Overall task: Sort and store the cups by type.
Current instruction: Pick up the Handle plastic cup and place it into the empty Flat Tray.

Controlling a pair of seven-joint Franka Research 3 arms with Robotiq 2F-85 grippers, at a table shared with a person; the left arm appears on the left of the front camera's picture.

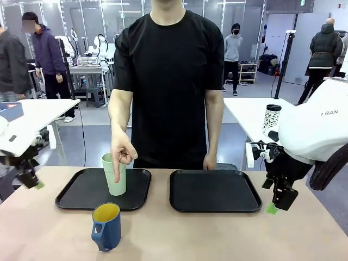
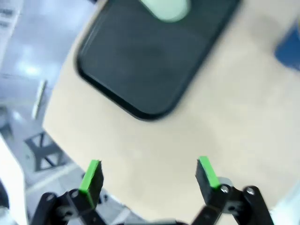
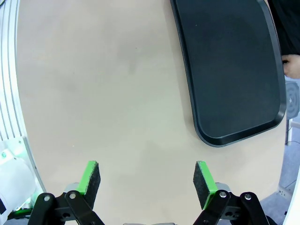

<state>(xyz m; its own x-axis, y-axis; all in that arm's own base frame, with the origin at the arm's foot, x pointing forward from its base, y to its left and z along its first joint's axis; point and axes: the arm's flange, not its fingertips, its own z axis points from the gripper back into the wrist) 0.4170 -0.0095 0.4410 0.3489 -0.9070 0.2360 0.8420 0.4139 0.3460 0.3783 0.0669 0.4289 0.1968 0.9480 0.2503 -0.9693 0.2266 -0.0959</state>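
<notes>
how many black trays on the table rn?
2. Left tray holds the green tumbler; right tray sits beside it, a gap between them. None seem hidden.

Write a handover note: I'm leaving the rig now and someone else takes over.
Left gripper open, holding nothing, at the table's left edge.
Right gripper open, holding nothing, right of the right tray.
Person's hand points down at the green tumbler, upright on the left tray.
Blue mug stands on the table, in front of that tray.
Done: tumbler on a tray. Left: mug not yet on any tray.
</notes>
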